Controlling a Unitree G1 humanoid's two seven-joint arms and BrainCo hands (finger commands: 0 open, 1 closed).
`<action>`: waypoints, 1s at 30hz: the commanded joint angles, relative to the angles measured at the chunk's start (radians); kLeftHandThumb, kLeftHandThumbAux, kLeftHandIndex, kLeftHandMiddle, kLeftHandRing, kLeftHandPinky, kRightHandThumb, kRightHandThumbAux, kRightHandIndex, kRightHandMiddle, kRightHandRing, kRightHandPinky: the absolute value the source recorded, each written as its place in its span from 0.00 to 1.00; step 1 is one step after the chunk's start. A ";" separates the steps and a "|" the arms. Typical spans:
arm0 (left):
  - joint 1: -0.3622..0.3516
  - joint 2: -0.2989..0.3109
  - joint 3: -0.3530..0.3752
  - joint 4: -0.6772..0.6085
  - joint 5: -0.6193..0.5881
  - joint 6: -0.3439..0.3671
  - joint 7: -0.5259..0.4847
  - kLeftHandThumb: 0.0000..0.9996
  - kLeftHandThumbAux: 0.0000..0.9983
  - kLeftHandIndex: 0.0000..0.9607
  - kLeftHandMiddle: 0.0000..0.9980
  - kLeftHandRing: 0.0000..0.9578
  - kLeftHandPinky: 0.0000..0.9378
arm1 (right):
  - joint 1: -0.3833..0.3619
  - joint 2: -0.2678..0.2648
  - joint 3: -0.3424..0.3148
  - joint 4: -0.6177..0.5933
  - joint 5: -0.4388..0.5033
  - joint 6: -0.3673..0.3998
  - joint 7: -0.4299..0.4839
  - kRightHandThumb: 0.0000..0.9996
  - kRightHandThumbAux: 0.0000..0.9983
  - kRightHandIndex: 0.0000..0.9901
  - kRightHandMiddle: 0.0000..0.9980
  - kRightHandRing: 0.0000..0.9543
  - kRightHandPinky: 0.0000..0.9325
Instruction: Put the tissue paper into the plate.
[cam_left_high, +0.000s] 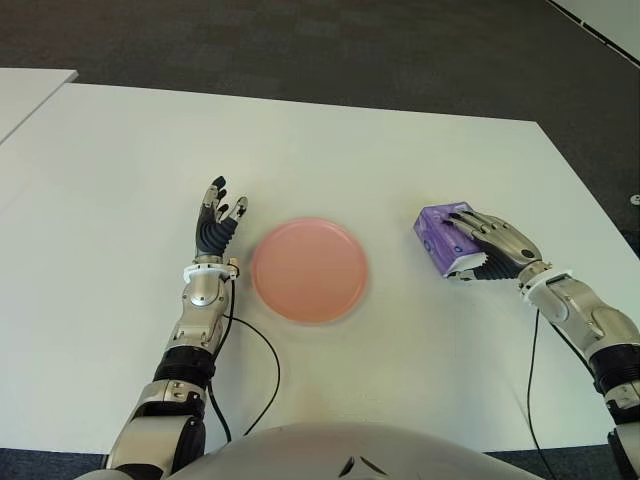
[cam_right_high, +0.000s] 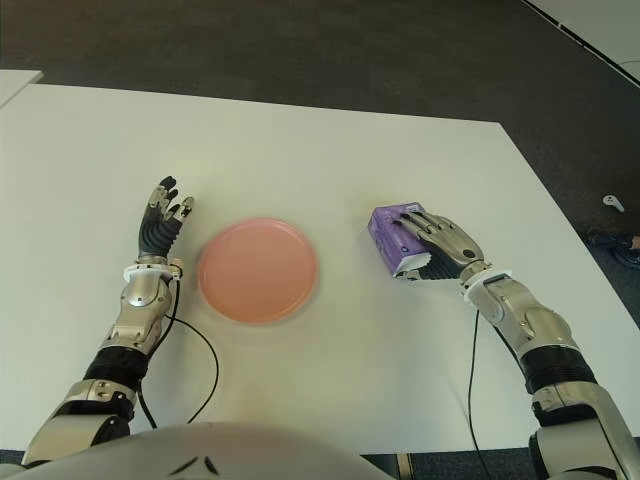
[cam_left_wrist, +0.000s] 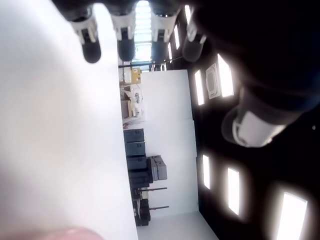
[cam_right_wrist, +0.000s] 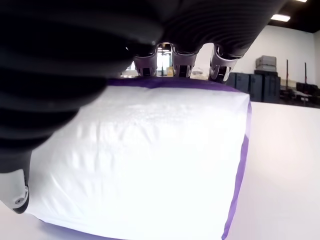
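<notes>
One right hand (cam_left_high: 490, 245) is open over the soft purple tissue pack (cam_left_high: 438, 232) beside the round pink plate (cam_left_high: 309, 269).

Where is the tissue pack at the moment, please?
The tissue pack lies on the white table to the right of the pink plate, outside it, with the right hand open over it.

From my left wrist camera I see the black-and-white mechanical left hand (cam_left_wrist: 210, 40) with its fingers (cam_left_wrist: 90, 37) spread straight, nothing between them. The plain white tabletop (cam_left_wrist: 55, 140) runs alongside the four fingertips. The thumb (cam_left_wrist: 252, 125) stands well apart. Beyond the fingertips I make out stacked dark equipment cases (cam_left_wrist: 142, 167) and bright ceiling light panels (cam_left_wrist: 217, 75).
</notes>
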 joint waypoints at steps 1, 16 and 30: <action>0.007 -0.001 0.002 0.014 0.000 -0.003 0.008 0.00 0.56 0.00 0.00 0.00 0.00 | 0.014 0.009 0.074 0.048 -0.063 0.010 0.023 0.34 0.52 0.00 0.01 0.00 0.00; 0.015 0.005 0.005 -0.011 -0.002 0.022 -0.001 0.00 0.56 0.00 0.00 0.00 0.00 | -0.038 0.017 0.192 0.146 -0.094 0.002 -0.005 0.31 0.56 0.00 0.00 0.00 0.00; 0.014 0.013 0.007 -0.012 -0.011 0.026 -0.009 0.00 0.57 0.00 0.00 0.00 0.00 | -0.139 0.108 0.315 0.285 -0.150 0.043 -0.044 0.32 0.56 0.00 0.01 0.00 0.00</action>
